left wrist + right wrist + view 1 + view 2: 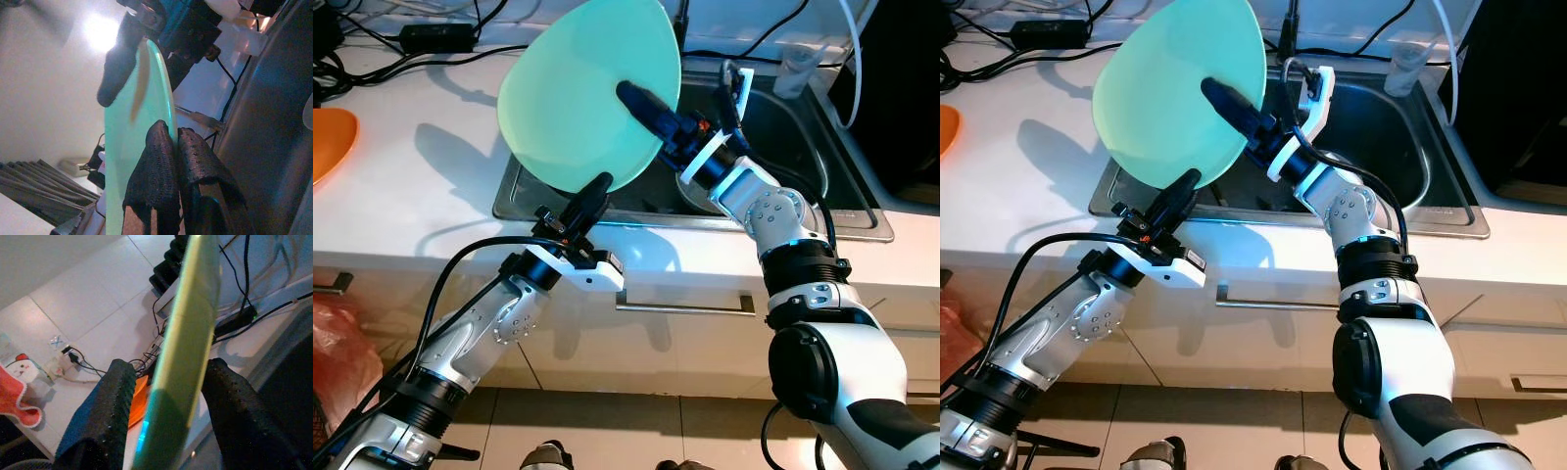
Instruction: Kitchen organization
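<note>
Left eye view: one large mint-green plate is held up on edge above the near left corner of one steel sink, over a white counter. Only the left gripper holds it. The left gripper meets the plate's lower rim from below, and the right gripper reaches in from the sink side, one black finger lying across the plate's face; its other finger is hidden behind the plate. One orange dish is cut off at the picture's left edge, and one clear cup stands behind the sink. Black cables cross the back of the counter. Right eye view: the same scene, with one drawer handle below the counter edge. Left wrist view: the plate is seen edge-on, its rim pinched between the left gripper's two textured fingertips, which are pressed together on it; the right gripper's dark finger shows farther up the rim, blurred. Right wrist view: the plate's rim runs between the two black fingers, which stand apart on either side of it; they are not closed on it.
</note>
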You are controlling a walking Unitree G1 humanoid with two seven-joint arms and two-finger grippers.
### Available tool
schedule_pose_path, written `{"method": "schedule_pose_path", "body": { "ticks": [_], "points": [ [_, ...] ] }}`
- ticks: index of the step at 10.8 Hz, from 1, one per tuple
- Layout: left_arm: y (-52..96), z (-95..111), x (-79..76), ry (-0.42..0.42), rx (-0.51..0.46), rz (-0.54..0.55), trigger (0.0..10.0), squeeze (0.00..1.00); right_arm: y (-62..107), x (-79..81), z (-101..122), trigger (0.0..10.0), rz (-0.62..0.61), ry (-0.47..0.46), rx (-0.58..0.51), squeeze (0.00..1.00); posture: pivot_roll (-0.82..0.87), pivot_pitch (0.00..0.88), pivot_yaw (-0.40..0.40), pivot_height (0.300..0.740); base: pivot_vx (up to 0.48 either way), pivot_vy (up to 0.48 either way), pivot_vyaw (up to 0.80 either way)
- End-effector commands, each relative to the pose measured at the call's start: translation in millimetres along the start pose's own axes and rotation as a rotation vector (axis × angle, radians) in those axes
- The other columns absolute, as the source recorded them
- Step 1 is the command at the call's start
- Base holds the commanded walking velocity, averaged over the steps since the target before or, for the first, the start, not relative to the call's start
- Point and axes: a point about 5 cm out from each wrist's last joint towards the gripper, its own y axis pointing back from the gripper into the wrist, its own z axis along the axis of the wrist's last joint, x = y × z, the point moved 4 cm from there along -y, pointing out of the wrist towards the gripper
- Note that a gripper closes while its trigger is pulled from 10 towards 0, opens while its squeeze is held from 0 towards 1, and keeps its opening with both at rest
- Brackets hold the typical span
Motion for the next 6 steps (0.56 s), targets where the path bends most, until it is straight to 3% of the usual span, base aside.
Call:
{"method": "schedule_pose_path", "body": {
  "ticks": [1,6],
  "points": [
    [11.5,7,-26.6,0.013,-0.01,-0.118,0.0,0.0,-3.3,0.5,4,0.0,-0.01,0.018,0.004,0.0,0.07,0.159,-0.058,0.74,0.0,0.0,0.0],
    [10.1,7,-27.6,0.013,-0.006,-0.115,0.0,0.0,0.9,-13.1,0,0.0,-0.1,0.058,0.046,0.0,0.06,0.158,-0.061,0.74,0.0,0.0,0.0]
  ]
}}
